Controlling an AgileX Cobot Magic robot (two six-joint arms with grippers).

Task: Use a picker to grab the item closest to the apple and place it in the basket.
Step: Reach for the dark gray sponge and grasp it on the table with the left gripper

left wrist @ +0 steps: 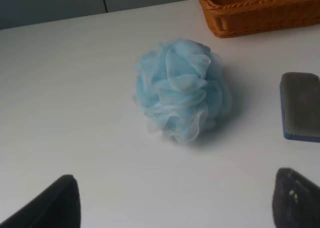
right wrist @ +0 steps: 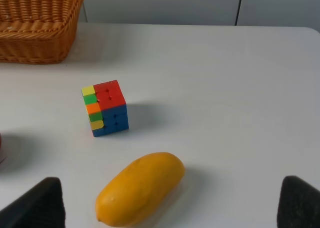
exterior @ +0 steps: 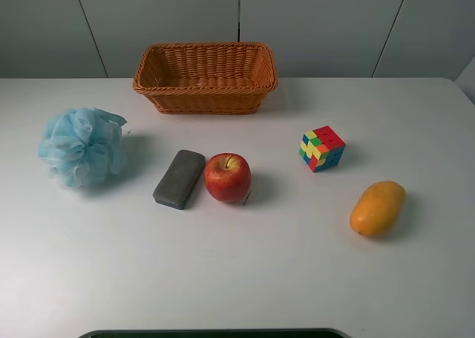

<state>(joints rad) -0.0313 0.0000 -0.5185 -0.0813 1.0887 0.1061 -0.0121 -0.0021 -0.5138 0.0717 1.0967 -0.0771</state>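
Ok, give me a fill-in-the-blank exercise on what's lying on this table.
1. The gray eraser lies right beside the ____.
2. The bath puff is ____ in color.
3. The yellow-orange fruit near the puzzle cube is a ____.
Missing words: apple; blue; mango.
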